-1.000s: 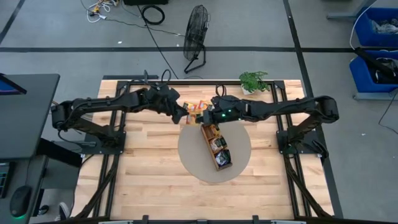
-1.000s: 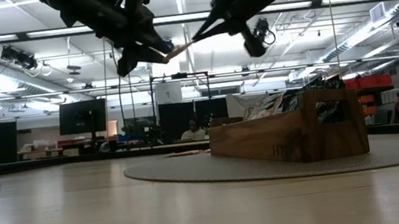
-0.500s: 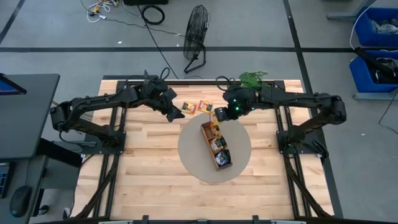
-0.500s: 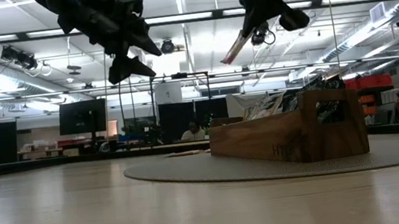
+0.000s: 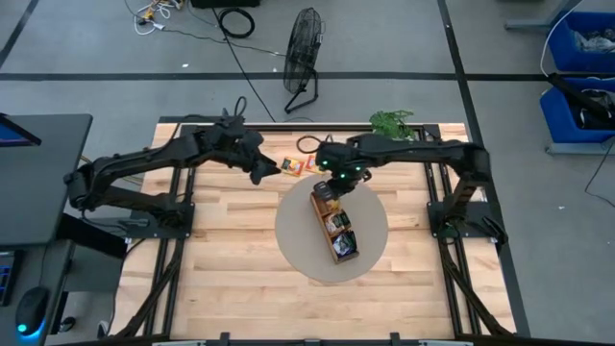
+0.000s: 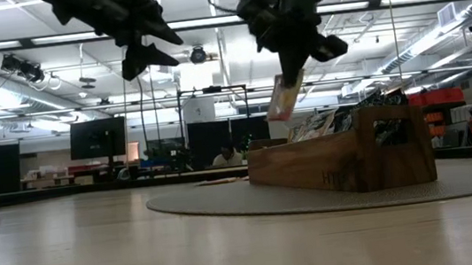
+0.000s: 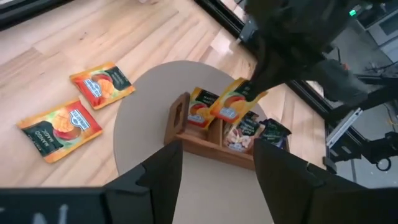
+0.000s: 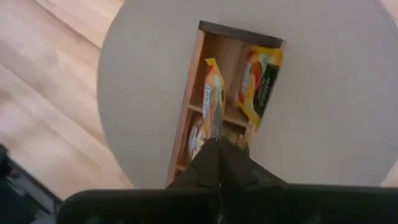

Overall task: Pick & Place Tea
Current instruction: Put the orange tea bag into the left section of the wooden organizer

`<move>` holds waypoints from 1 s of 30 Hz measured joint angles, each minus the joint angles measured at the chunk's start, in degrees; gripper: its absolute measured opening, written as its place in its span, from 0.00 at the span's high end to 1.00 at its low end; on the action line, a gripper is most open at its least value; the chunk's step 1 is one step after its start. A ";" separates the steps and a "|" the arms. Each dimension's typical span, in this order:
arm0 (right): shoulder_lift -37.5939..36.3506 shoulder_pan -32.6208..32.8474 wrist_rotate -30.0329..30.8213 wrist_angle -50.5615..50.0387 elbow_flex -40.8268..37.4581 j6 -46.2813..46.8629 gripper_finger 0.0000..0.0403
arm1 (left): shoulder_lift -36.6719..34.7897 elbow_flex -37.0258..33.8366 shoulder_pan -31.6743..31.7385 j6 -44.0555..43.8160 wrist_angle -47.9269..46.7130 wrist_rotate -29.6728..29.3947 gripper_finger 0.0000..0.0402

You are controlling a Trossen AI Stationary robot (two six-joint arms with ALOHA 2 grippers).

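Observation:
My right gripper (image 6: 293, 65) is shut on an orange-yellow tea sachet (image 6: 284, 97) that hangs over the far end of the wooden tray (image 6: 330, 175). The tray stands on the round mat (image 5: 370, 240) and holds several sachets, one orange (image 8: 261, 81). Two more orange sachets (image 7: 101, 85) (image 7: 59, 127) lie flat on the table beyond the mat. My left gripper (image 5: 272, 171) hovers open to the left of the tray, above those loose sachets, with nothing between its fingers. My right gripper pinches the sachet's top edge (image 8: 216, 132) between its two fingers. It comes from above, pointing steeply down. The sachet hangs below the fingers, nearly upright and edge-on to the wrist camera. Its lower end (image 6: 280, 114) is clear of the tray, over the far compartment.
A small green plant (image 5: 392, 125) stands at the table's far edge, right of centre. Bare wooden table (image 5: 221, 250) lies near and left of the mat. A floor fan (image 5: 303, 58) stands beyond the table.
Both grippers were on the sachet a second ago. My left gripper has opened, let go and drawn back toward the table's left, rising a little. My right gripper has tipped from near level to pointing steeply down, so the sachet now hangs over the tray's far end.

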 joint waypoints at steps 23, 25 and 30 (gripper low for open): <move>9.35 -2.63 -0.68 0.62 0.85 -4.09 1.00 | -0.24 0.00 0.00 0.28 -0.36 -0.26 0.50; 9.37 -2.89 -0.73 1.30 0.85 -4.03 1.00 | -0.24 0.00 0.00 0.29 -0.34 -0.43 0.50; 9.37 -3.20 -0.66 1.38 0.85 -3.98 1.00 | -0.24 0.00 0.00 0.33 -0.30 -0.73 0.50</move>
